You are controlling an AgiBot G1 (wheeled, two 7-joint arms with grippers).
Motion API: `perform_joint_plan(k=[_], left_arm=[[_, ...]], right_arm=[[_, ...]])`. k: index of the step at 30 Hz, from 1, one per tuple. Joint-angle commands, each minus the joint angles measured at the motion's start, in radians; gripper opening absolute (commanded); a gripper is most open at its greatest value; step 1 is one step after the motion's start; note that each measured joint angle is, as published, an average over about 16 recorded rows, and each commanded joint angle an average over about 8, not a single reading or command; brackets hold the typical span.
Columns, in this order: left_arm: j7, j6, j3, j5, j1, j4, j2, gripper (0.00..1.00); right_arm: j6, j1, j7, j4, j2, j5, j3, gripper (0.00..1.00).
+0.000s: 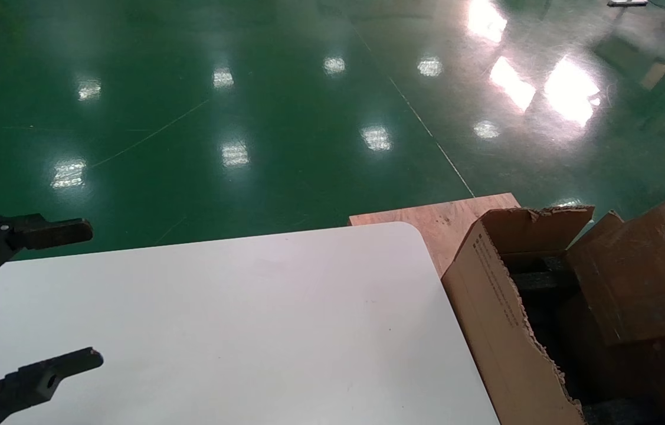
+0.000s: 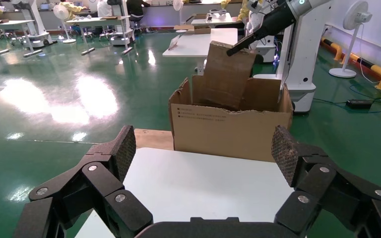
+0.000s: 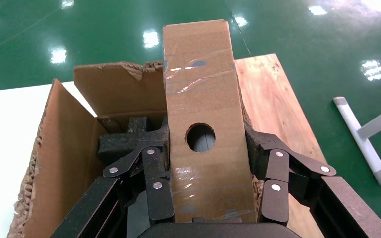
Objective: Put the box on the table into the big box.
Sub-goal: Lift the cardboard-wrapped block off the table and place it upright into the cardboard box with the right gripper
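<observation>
My right gripper (image 3: 206,148) is shut on the box (image 3: 201,94), a brown flat box with a round hole in its narrow side. It holds the box over the open big box (image 3: 64,148), above the black foam (image 3: 124,139). In the left wrist view the box (image 2: 225,74) stands tilted with its lower end behind the big box's (image 2: 228,131) front wall. The head view shows the box (image 1: 633,277) over the big box (image 1: 497,313) at the right. My left gripper (image 1: 91,292) hangs open over the left of the white table (image 1: 261,319), holding nothing.
A plywood board (image 1: 444,221) lies under and behind the big box, beside the table's rounded corner. The big box's torn flaps (image 1: 539,221) stand up. Green floor lies beyond. A white metal leg (image 3: 362,139) rests on the floor past the board.
</observation>
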Motion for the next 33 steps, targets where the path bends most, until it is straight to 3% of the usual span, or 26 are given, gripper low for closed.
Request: perform_joint_plan(k=[1,10,22,33], left_arm=[[0.0,0.0,0.0,0.0,0.0,0.0,0.0,1.0],[0.0,0.0,0.0,0.0,0.0,0.0,0.0,1.0],[0.0,0.0,0.0,0.0,0.0,0.0,0.0,1.0],[0.0,0.0,0.0,0.0,0.0,0.0,0.0,1.0]], right_arm=[[0.005,0.007,-0.013,-0.012,-0.002,0.011,-0.022,0.0],[0.013,0.001,-0.027,-0.02,0.02,-0.001,-0.044,0.0],[0.042,0.026,-0.081,-0.07,-0.012,0.007,-0.102,0.0],[0.035,0.089,-0.165,-0.15,-0.058,0.102,-0.238,0.0]])
